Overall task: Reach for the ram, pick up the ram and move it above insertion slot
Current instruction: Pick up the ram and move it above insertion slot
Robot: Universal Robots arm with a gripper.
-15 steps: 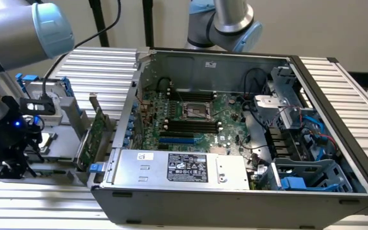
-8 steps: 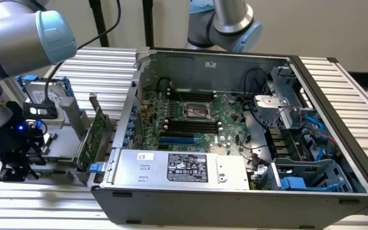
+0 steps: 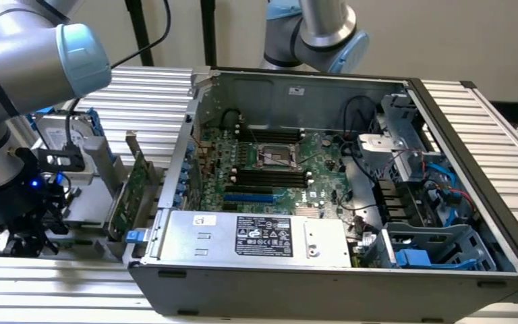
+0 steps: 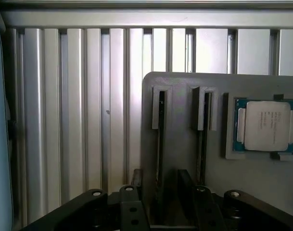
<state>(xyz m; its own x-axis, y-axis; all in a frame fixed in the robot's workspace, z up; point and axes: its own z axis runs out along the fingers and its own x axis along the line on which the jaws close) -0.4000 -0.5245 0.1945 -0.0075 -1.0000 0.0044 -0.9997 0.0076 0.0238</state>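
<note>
In the wrist view, a grey holder block [image 4: 180, 120] has two narrow slots. A thin dark stick, the ram [image 4: 161, 130] seen edge-on, stands in one slot, and a second stick [image 4: 204, 130] stands in the other. My gripper [image 4: 160, 195] hangs just over the first stick and is open, with one black finger [image 4: 136, 185] on each side of its near end and a gap to the stick on both sides. In the exterior view the gripper [image 3: 25, 237] is low at the left, outside the computer case. The black memory slots [image 3: 268, 177] lie on the motherboard inside the case.
A processor chip [image 4: 264, 125] rests in a pocket of the holder beside the slots. A wider green expansion card [image 3: 137, 192] stands upright between my arm and the open case [image 3: 331, 270]. A second arm [image 3: 318, 30] rises behind the case. The table is ribbed aluminium [image 4: 79, 106].
</note>
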